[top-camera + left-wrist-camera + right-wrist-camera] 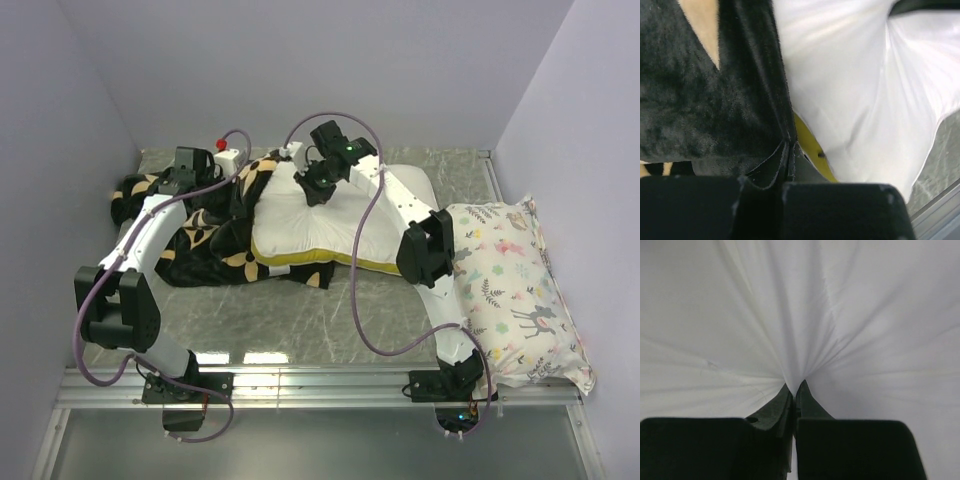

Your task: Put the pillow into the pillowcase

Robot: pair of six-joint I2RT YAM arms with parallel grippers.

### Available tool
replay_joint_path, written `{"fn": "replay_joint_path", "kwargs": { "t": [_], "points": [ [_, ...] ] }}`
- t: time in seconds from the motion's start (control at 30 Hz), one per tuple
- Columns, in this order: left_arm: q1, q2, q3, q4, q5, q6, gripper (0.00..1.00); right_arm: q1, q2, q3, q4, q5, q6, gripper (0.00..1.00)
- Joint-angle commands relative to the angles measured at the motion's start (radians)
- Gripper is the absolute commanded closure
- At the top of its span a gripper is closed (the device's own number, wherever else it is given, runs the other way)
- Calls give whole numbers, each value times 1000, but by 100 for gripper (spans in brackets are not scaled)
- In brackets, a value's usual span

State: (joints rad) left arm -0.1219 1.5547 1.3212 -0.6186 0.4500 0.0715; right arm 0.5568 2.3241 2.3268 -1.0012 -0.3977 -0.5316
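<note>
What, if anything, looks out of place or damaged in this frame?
Nothing damaged or spilled. The pillowcase lies crumpled beside and under the pillow, and the deer-print pillow sits askew, its near corner overhanging the front rail.

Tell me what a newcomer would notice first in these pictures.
The plump white pillow lies in the middle, its left end against the black flowered pillowcase. The right gripper pinches the pillow's top into a pucker, while the left gripper is shut on the pillowcase's edge. A deer-print pillow lies at the far right.
</note>
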Motion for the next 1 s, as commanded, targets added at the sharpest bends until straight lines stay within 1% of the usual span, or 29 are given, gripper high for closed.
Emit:
{"fn": "replay_joint_path", "kwargs": {
  "t": [0.0,0.07,0.13,0.2,0.33,0.4,0.47,0.53,0.57,0.6,0.67,0.7,0.77,0.8,0.83,0.87,0.9,0.93,0.97],
  "points": [
    [-2,-65,-11,-69,67,65,100,-18,-39,82,272,144,142,100],
    [-2,-84,-13,-81,90,79,100,-15,-22,59,357,210,188,100],
    [-2,-81,-7,-107,133,91,100,-14,7,37,439,259,271,100],
    [-2,-65,9,-136,176,109,99,-8,40,66,473,302,355,100],
    [-10,-12,47,-135,205,97,96,35,107,71,522,361,383,100],
    [-15,36,82,-124,184,82,93,54,122,69,539,341,412,100],
    [-15,62,105,-104,130,54,92,66,144,81,536,327,418,100],
    [-13,79,108,-87,96,41,90,78,144,71,524,295,430,100],
    [-13,77,93,-61,55,18,89,81,143,68,517,271,433,100],
    [-10,73,82,-50,43,7,86,81,135,63,504,243,430,84],
    [2,58,40,-18,39,-30,82,78,83,14,481,221,426,62],
    [17,36,21,-9,56,-42,79,74,58,-6,467,205,414,48],
    [39,10,-41,16,90,-64,77,54,-29,-66,418,163,398,36],
    [54,-19,-62,38,128,-64,73,48,-60,-93,392,128,384,30],
    [59,-33,-83,48,137,-81,66,39,-124,-112,345,102,374,28],
    [64,-48,-117,52,147,-99,62,22,-158,-131,320,30,334,26],
    [74,-80,-132,57,157,-98,54,17,-193,-154,290,-13,294,26],
    [77,-100,-146,56,154,-96,52,15,-260,-226,248,-39,259,25],
    [82,-120,-174,54,148,-82,48,17,-294,-272,231,-88,177,24]
  ]
}}
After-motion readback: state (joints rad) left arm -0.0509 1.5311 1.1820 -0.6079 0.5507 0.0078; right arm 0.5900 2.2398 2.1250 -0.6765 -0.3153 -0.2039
